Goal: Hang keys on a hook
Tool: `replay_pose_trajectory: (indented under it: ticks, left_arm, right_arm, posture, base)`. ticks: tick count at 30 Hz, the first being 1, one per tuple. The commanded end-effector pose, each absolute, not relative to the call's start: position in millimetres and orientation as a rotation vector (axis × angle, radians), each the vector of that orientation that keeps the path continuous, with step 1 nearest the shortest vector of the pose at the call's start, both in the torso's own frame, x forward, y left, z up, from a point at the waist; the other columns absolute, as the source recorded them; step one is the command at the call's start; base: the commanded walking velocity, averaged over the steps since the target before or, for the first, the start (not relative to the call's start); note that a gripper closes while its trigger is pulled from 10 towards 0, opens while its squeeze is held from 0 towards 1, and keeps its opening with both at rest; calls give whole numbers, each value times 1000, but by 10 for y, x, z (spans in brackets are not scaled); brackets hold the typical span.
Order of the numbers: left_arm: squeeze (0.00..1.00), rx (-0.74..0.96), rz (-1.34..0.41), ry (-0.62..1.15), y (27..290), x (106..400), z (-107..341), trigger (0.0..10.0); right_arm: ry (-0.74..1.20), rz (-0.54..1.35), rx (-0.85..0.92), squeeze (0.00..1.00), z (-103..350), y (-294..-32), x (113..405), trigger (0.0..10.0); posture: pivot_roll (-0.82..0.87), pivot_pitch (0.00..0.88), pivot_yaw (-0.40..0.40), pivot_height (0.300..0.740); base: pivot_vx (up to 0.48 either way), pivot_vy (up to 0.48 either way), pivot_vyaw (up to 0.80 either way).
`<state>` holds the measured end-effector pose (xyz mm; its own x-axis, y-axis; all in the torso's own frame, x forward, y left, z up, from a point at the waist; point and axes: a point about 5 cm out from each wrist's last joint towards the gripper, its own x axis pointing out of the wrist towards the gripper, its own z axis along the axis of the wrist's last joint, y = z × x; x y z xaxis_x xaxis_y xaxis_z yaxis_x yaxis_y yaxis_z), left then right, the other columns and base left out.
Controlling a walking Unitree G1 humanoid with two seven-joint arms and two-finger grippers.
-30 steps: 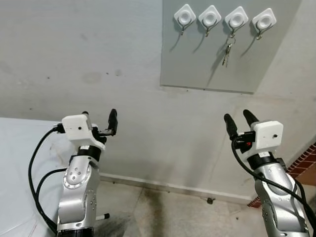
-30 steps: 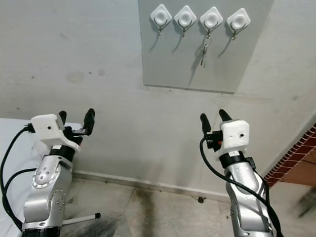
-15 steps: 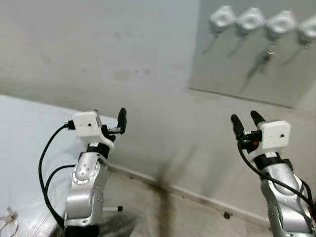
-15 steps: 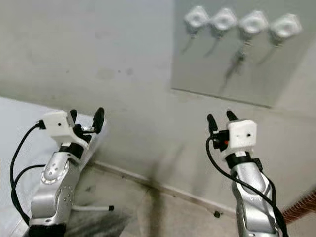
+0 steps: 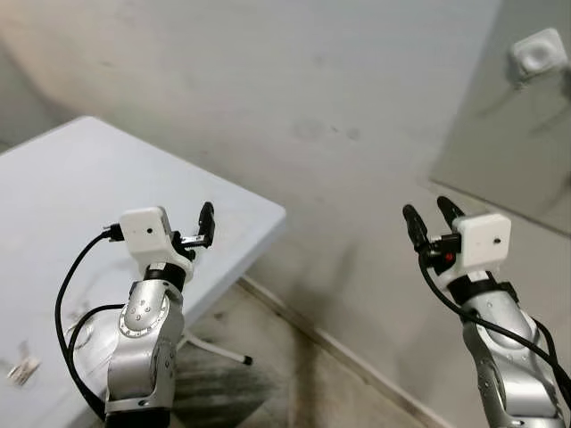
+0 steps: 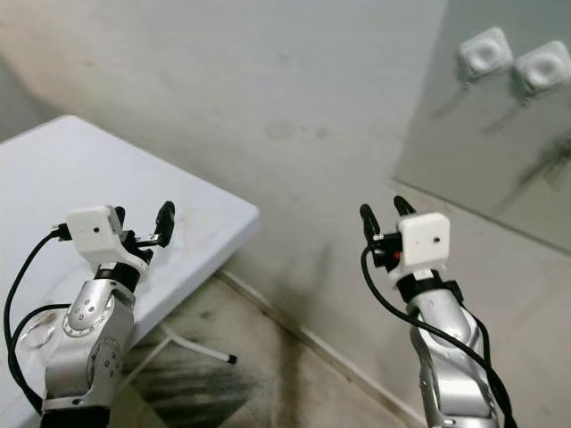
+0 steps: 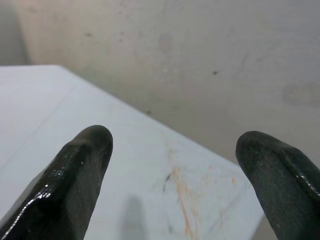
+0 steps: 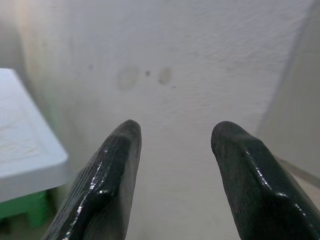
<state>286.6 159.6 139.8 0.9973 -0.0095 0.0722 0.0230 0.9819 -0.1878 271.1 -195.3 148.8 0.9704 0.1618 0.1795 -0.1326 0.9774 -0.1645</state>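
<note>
In the head views we face a white plastic tabletop (image 5: 107,178), white wall hooks (image 6: 486,53) off right; a small metal object, perhaps keys (image 5: 22,370), lies near its edge. Wrist views: left hand (image 7: 175,170) and right hand (image 8: 172,165) spread wide, empty—pickup remains.

The scene is evenly and fairly brightly lit by soft, diffuse light; no source can be made out. Slight motion blur is seen across both head views, and the white hooks (image 6: 484,55) on the grey panel (image 6: 500,169) are rendered soft, with faint smeared shadows beneath them. A dark shadow is cast on the floor (image 5: 232,383) under the tabletop (image 5: 80,196), whose white surface is nearly washed out. In the wrist views the black fingers (image 7: 65,185) of the left hand and the fingers (image 8: 107,175) of the right hand are in focus, with small glossy highlights along their edges, and the wall (image 8: 200,60) behind is somewhat hazy.
</note>
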Motion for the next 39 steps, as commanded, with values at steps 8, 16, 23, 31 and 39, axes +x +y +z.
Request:
replay_pose_trajectory:
  ticks: [8, 16, 23, 31, 39]
  left_arm:
    - [0, -174, -35, -68, 1567, 2859, 1422, 10000]
    - [0, -167, -27, -76, 1574, 2857, 1440, 10000]
    - [0, -171, -22, -63, 1576, 2835, 1421, 10000]
    - [0, -180, -18, -57, 1576, 2829, 1411, 10000]
    - [0, -193, -22, -51, 1561, 2822, 1407, 10000]
  right_arm:
    - [-200, 145, -150, 0, 1530, -1974, 2694, 10000]
    - [-198, 153, -148, 0, 1536, -1969, 2704, 10000]
    - [-195, 160, -146, 0, 1545, -1961, 2701, 10000]
    - [-191, 161, -148, 0, 1550, -1969, 2695, 10000]
    - [-191, 160, -142, 0, 1560, -1976, 2684, 10000]
  posture:
    - [-13, 0, -8, 740]
    - [-2, 0, -18, 740]
    - [-3, 0, -21, 740]
    - [-5, 0, -22, 740]
    - [-10, 0, -22, 740]
  base:
    - [0, 0, 800]
    - [0, 0, 800]
    - [0, 0, 800]
    - [0, 0, 800]
    - [0, 0, 800]
